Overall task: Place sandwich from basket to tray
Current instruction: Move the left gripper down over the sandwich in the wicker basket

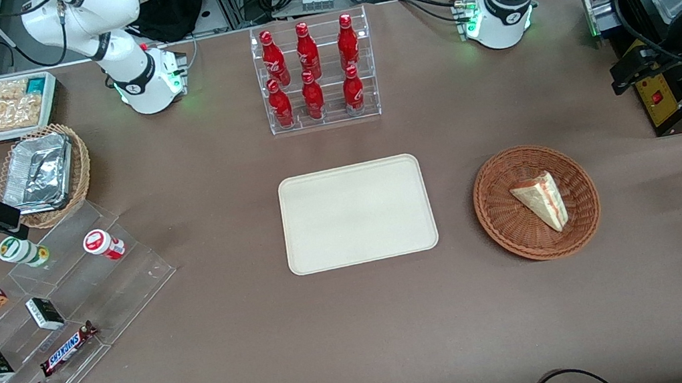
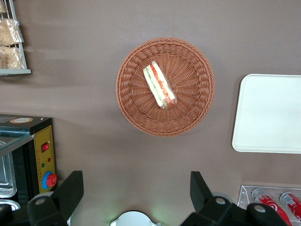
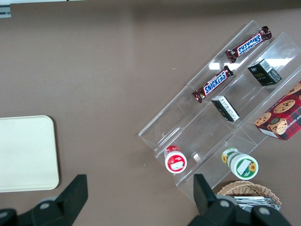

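One sandwich (image 1: 542, 200) in basket (image 1: 499, 218); tray (image 1: 358, 213) bare; gripper (image 2: 136, 190) fingers (image 2: 70, 190) apart, prob. high above.

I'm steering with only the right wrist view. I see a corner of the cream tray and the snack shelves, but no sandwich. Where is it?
Observer: The sandwich lies in the reddish-brown basket, beside the tray, toward the working arm's end of the table.
Child: Did the gripper grab it?
Observer: No. The gripper hangs open high above the table, a little farther from the front camera than the basket, touching nothing.
Child: Is anything on the rest of the tray?
Observer: No, the front view shows the whole tray with nothing lying on it.
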